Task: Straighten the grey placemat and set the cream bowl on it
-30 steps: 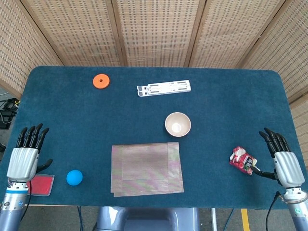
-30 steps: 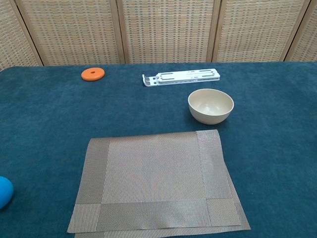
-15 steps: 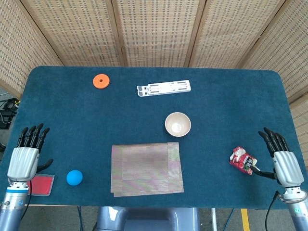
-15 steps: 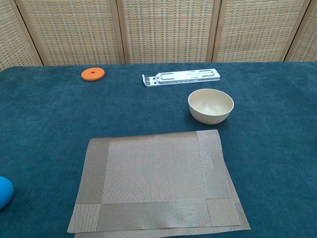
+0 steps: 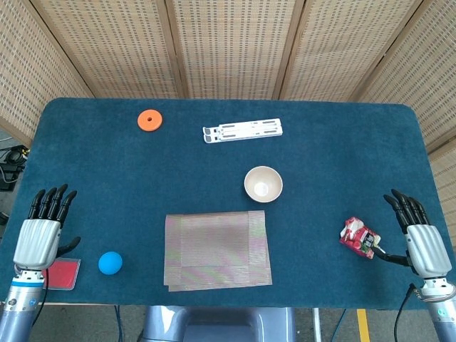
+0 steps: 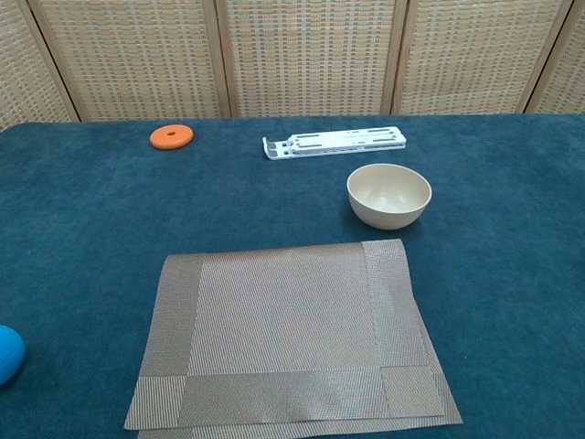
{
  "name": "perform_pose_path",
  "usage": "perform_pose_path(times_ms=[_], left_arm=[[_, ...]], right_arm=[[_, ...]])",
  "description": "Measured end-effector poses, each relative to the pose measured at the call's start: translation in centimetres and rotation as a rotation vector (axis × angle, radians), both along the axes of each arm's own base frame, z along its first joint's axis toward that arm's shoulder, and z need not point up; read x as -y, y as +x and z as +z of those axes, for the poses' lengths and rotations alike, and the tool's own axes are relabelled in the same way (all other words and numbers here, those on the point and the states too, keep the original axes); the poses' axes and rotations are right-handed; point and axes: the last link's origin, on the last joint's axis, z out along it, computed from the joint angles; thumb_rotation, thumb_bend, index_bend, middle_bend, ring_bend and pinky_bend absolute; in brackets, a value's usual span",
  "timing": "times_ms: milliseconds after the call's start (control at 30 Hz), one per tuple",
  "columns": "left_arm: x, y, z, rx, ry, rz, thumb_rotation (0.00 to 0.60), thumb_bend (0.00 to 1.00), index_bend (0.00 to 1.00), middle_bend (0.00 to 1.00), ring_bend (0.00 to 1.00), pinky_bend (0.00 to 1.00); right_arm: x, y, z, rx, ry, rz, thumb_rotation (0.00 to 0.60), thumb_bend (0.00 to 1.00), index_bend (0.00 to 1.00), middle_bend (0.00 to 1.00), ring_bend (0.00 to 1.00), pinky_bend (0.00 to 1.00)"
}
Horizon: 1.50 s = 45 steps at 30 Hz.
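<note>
The grey placemat (image 5: pixel 217 249) (image 6: pixel 292 337) lies flat near the table's front edge, folded over itself so a lower layer peeks out along its front and right sides. The cream bowl (image 5: pixel 263 184) (image 6: pixel 388 195) stands upright and empty on the blue cloth just beyond the mat's far right corner. My left hand (image 5: pixel 40 231) hovers at the front left with fingers apart, holding nothing. My right hand (image 5: pixel 419 231) is at the front right, fingers spread and empty. Neither hand shows in the chest view.
A blue ball (image 5: pixel 110 263) (image 6: pixel 7 352) and a red card (image 5: pixel 60 273) lie by my left hand. A red-and-white packet (image 5: pixel 358 237) sits beside my right hand. An orange disc (image 5: pixel 149 120) (image 6: pixel 171 137) and a white folding stand (image 5: pixel 242 131) (image 6: pixel 335 143) lie at the back.
My left hand has drifted slightly to the right. Mat, bowl and right hand have not moved.
</note>
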Motion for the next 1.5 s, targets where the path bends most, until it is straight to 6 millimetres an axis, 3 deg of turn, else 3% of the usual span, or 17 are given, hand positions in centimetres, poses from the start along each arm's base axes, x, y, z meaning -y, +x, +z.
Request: perform_pose_path(times_ms=[367,667,933,1500], left_arm=[[0.1,0.2,-0.3,-0.004,-0.016,-0.013,0.600,0.00,0.13,0.00,0.00,0.00],[0.2,1.0,-1.4,0.005,-0.072,-0.060,0.600,0.12,0.42,0.00,0.00,0.00],[0.7,3.0,-4.1,0.013,-0.191,-0.167,0.600,0.16,0.50,0.00,0.00,0.00],[2.8,6.6,-10.1,-0.060,-0.416,-0.302,0.600,0.22,0.54,0.00,0.00,0.00]], right_arm=[[0.0,0.1,0.0,0.000,0.000,0.002,0.600,0.15,0.01,0.00,0.00,0.00],[0.0,0.0,0.0,0.003,-0.001,0.000,0.600,0.15,0.01,0.00,0.00,0.00],[0.0,0.0,0.2,0.011,-0.003,-0.001,0.600,0.15,0.01,0.00,0.00,0.00],[0.1,-0.3,0.6,0.032,-0.007,-0.006,0.600,0.15,0.01,0.00,0.00,0.00]])
